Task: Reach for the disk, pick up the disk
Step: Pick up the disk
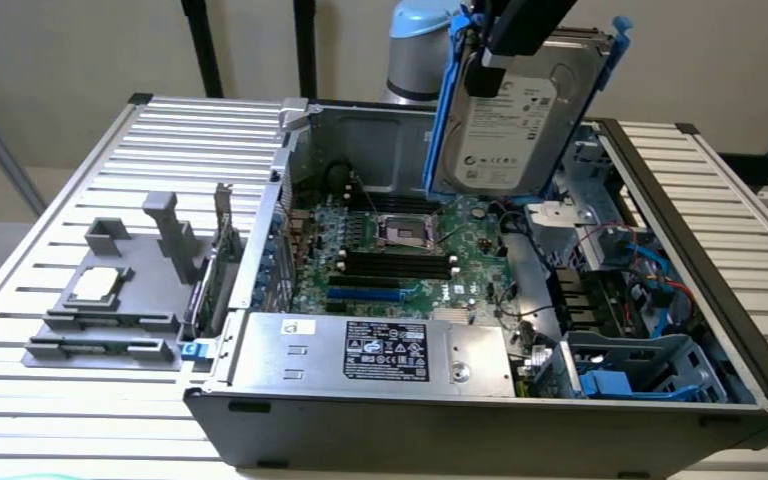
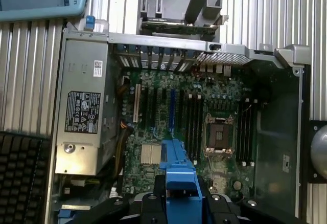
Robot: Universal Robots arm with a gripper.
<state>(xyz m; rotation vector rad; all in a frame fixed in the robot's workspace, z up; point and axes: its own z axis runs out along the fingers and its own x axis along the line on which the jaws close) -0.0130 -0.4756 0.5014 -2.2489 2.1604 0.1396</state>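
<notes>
The disk [image 1: 511, 130], a silver-grey hard drive with a white label in a blue plastic carrier, hangs upright in the air above the back of the open computer case [image 1: 357, 420]. My gripper [image 1: 491, 75] comes down from above and is shut on the disk's upper part. In the wrist view, the blue carrier edge [image 2: 176, 170] sticks out between my two black fingers [image 2: 145, 203], with the motherboard [image 2: 204, 111] far below it.
Inside the case are the motherboard [image 1: 384, 255], a silver power supply with a black label [image 1: 384, 350] and blue drive bays [image 1: 638, 370] with cables. A grey tray with a small square chip [image 1: 97, 285] sits on the slatted table [image 1: 37, 400] at the exterior view's left.
</notes>
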